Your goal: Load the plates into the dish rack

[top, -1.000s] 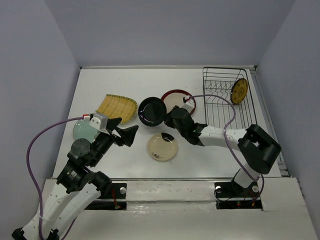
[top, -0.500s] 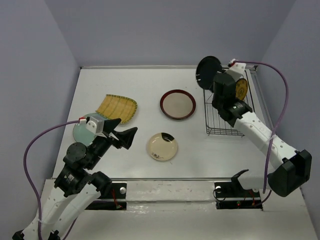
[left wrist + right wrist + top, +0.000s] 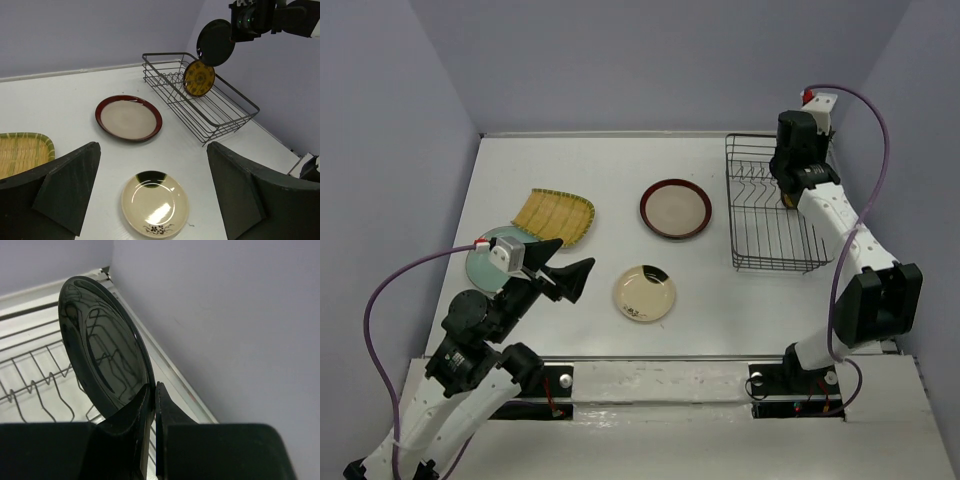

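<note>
Left end effector (image 3: 570, 262): fully spread, empty, above table (image 3: 610, 165)
Dish rack (image 3: 731, 205): patterned yellow plate (image 3: 199, 78) slotted upright
Right end effector (image 3: 152, 390): clamped on black plate (image 3: 216, 42) rim, above rack
Risk: thin rim pinch may slip; lowering could knock yellow plate

Bright, even light from overhead. The white counter (image 3: 580, 170) is almost washed out in the top view, with soft, short shadows under the dishes. That view is sharp throughout. Left wrist view: the left tool's fingers (image 3: 65, 190) loom dark and slightly soft, and there's a white glare patch on the cream round plate with dark mark (image 3: 156, 202). Right wrist view: the small glossy black plate (image 3: 100, 355) mirrors the black wire rack (image 3: 30, 375), which looks a bit soft behind it. The right tool's fingers (image 3: 172, 415) are near-black with no detail.
</note>
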Robot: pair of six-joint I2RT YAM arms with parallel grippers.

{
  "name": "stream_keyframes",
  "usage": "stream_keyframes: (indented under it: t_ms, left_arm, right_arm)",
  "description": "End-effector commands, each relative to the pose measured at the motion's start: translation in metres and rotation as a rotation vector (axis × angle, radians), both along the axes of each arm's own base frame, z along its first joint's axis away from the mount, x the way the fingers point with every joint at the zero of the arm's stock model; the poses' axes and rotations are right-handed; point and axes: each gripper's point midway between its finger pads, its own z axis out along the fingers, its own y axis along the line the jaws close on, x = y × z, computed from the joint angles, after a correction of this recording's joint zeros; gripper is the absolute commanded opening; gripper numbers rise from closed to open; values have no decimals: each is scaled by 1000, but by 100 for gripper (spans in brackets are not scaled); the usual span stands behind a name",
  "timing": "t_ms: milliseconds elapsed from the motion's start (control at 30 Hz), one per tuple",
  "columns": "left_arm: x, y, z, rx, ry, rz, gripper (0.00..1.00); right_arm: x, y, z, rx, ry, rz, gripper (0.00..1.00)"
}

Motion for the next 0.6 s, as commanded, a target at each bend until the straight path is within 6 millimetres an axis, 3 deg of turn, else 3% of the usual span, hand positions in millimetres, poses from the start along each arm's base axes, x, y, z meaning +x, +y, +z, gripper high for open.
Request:
stream_keyframes:
  t_ms: [0,567]
  left_arm:
    - [-9,4,31,-55,-82,-9,99]
    - [-4,2,28,-42,-67,-3,99]
  right_arm:
    - [3,-12,12,-58,28,-39,7]
    - [43,-25,-39,-87,174,-44,7]
